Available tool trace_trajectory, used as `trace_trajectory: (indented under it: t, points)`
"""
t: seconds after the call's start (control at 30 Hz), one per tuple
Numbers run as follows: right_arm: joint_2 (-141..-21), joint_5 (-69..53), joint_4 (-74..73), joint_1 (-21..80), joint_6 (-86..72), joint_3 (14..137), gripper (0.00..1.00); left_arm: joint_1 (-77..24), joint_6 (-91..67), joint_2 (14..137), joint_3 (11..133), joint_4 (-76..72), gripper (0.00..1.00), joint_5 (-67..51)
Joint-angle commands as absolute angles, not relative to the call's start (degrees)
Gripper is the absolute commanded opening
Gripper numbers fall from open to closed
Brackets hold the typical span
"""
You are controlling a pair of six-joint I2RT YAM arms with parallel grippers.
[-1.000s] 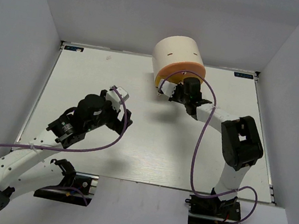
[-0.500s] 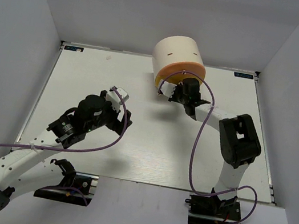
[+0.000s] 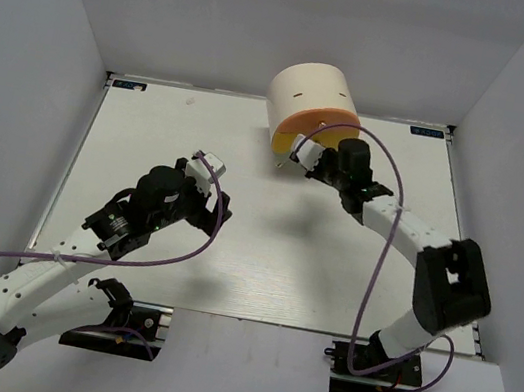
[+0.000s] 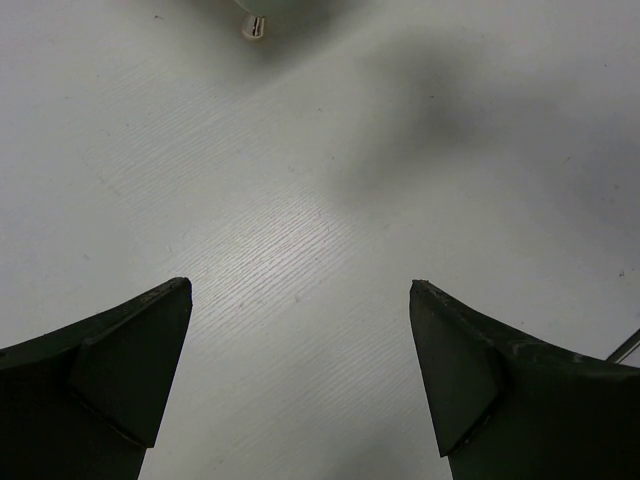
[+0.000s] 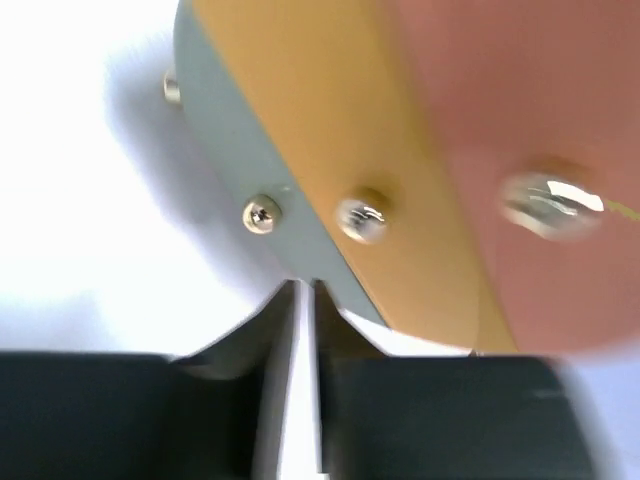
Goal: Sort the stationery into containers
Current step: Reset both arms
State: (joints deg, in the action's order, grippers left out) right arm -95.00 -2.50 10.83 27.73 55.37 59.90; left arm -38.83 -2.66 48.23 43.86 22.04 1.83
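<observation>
The containers are the drawers of a cream half-cylinder organiser [image 3: 311,91] at the table's far middle. In the right wrist view the salmon drawer [image 5: 500,90], the yellow drawer [image 5: 320,120] and the grey-green drawer [image 5: 225,150] fill the top, each with a small metal knob [image 5: 259,214]. My right gripper [image 5: 305,290] [image 3: 321,163] sits just before the grey-green drawer, its jaws all but together with a thin slit and nothing between them. My left gripper [image 4: 300,285] [image 3: 216,198] hovers wide open over bare table. No stationery shows in any view.
White walls close in the white table [image 3: 202,135] at the back and both sides. A purple cable [image 3: 371,266] loops off each arm. A small pale knob-like part [image 4: 254,25] shows at the top edge of the left wrist view.
The right arm's elbow has swung out to the right while its gripper stays at the drawers. Its jaws have parted by a crack. The left arm has not moved.
</observation>
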Motion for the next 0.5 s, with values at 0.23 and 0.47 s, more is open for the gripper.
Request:
trace_trajectory:
  t: [0.23,0.47]
  points:
    - [-70.6,-14.1,-17.0,27.4,23.9,64.2,0.88,-38.8,-3.1,47.1,43.1,20.2,0.99,-1.7]
    - [-50.7,-7.6,-17.0,27.7,10.2,55.1,0.90,-38.8,-2.0,47.1,42.0,19.7,0.99,-1.7]
